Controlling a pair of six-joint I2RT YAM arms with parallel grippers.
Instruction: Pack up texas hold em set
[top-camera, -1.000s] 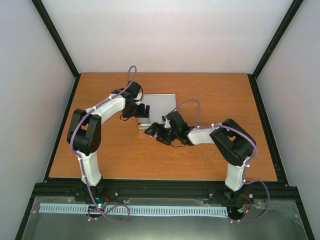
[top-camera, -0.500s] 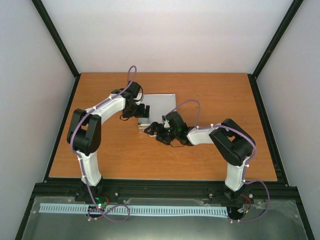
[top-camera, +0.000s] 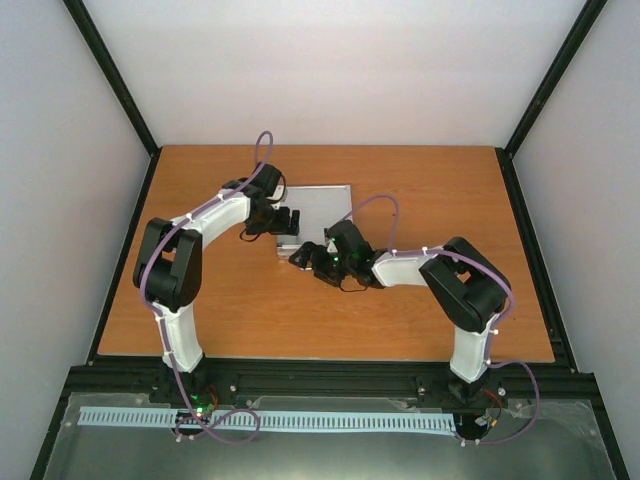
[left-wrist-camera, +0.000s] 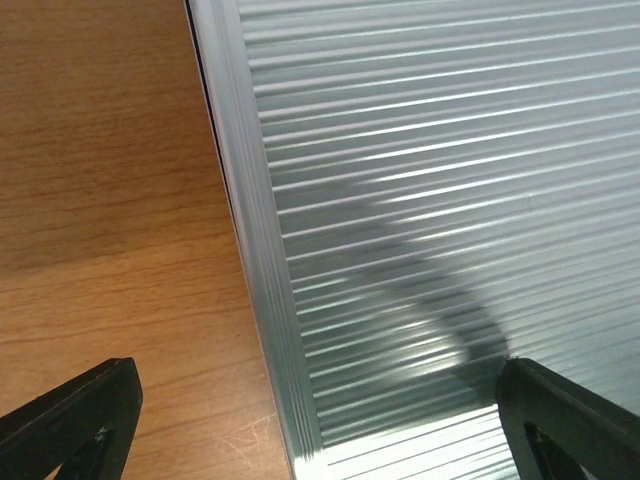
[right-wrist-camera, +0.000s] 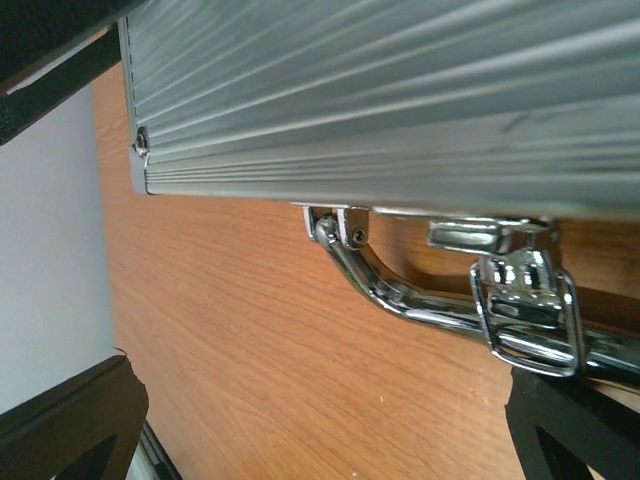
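At the case (top-camera: 321, 204), both jaws spread: left gripper (left-wrist-camera: 320, 415) over its lid (left-wrist-camera: 430, 180), right gripper (right-wrist-camera: 320, 425) at its handle (right-wrist-camera: 395, 292).

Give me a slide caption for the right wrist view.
Open right gripper faces the chrome handle and latch of the aluminium case on the wooden table.

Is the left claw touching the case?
Cannot tell. In the left wrist view the left claw straddles an edge of the case, but neither gap nor contact shows.
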